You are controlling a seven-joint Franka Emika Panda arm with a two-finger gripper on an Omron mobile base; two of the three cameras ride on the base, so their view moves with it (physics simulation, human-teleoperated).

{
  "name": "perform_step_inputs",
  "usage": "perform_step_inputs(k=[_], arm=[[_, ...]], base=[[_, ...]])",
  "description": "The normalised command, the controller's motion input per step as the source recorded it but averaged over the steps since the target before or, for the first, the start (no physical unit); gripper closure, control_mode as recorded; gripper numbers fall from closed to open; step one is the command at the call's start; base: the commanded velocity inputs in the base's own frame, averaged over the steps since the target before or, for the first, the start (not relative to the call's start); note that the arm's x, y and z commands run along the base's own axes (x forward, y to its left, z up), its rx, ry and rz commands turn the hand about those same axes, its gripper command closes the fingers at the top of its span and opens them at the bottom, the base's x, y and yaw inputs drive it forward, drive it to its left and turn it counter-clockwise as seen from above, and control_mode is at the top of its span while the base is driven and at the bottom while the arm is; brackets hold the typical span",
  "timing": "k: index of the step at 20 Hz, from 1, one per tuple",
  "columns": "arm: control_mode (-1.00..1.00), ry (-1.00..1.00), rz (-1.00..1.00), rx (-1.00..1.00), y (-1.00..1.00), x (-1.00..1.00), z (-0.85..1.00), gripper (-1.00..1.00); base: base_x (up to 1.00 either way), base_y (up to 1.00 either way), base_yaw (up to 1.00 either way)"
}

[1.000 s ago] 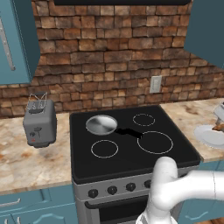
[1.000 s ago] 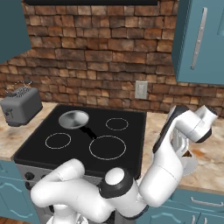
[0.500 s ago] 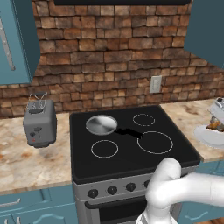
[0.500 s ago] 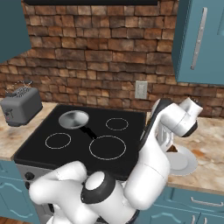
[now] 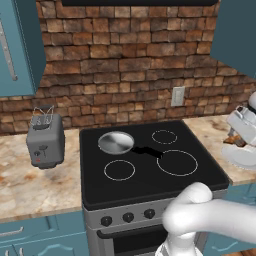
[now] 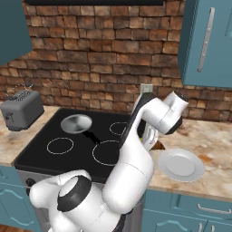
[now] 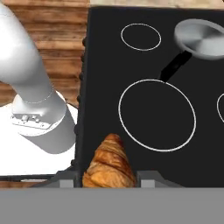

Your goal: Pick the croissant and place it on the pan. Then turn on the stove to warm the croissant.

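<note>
pan (image 5: 116, 142) on stove's (image 5: 150, 165) rear-left burner, toaster (image 5: 45, 141) left, plate (image 6: 180, 164) right

Grey toaster (image 5: 45, 142) on counter (image 5: 30, 182) by brick wall (image 5: 125, 65). White plate (image 6: 180, 164) on other side. Blue cupboards (image 6: 206, 41) up high.

**Croissant aloft, pan on the back burner**

The golden-brown croissant (image 7: 109, 164) sits between my fingertips, pointed end away from me. Ahead lies the black stove (image 7: 148, 87); its silver pan (image 7: 204, 38) rests flat on a far ring, black handle angled back toward me.
</note>
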Motion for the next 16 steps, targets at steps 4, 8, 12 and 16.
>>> perform_step_inputs(k=[4,8,12,16], arm=[[-1.00,0.00,0.00,0.00,0.72,0.00,0.38,1.00],[-1.00,0.00,0.00,0.00,0.74,0.00,0.22,1.00],[-1.00,0.00,0.00,0.00,0.69,0.00,0.08,1.00],[-1.00,0.00,0.04,0.00,0.51,0.00,0.03,1.00]], base=[[0.00,0.00,0.00],[0.00,0.00,0.00],[0.00,0.00,0.00],[0.00,0.00,0.00]])
